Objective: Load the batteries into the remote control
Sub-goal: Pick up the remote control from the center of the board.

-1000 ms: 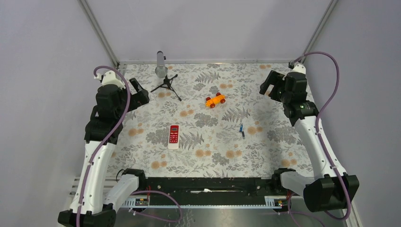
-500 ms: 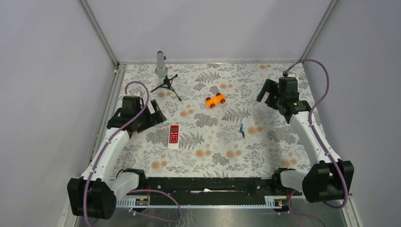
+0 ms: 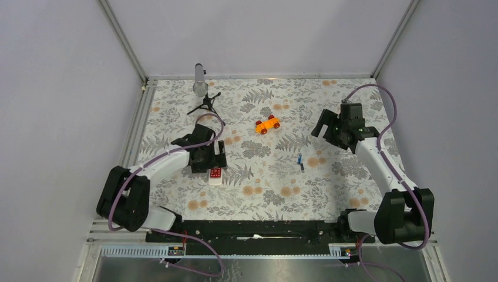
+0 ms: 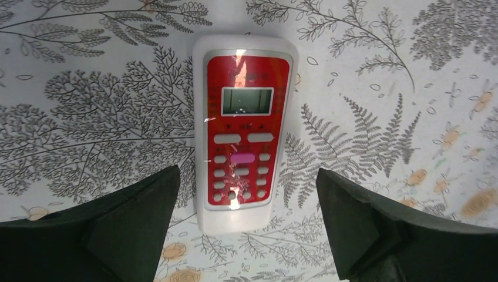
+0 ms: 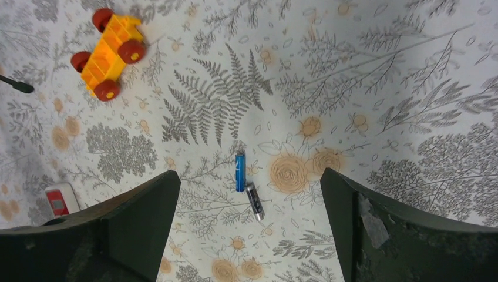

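Since half a second ago my left arm has swung in from the table's left side, and my left claw now hangs over the remote control, fingers spread wide, one either side of its near end and neither touching it. The remote lies face up on the fern-patterned cloth, red panel and small grey screen showing. From above, only its near part shows past my wrist. My right arm has drawn inward a little too; my right claw is also spread open, hovering behind and to the right of the batteries. The blue one and the dark one lie flat on the cloth almost end to end, the dark one slanted, well apart from the remote and to its right. An orange toy car sits farther back, and a small tripod stands near the far left corner
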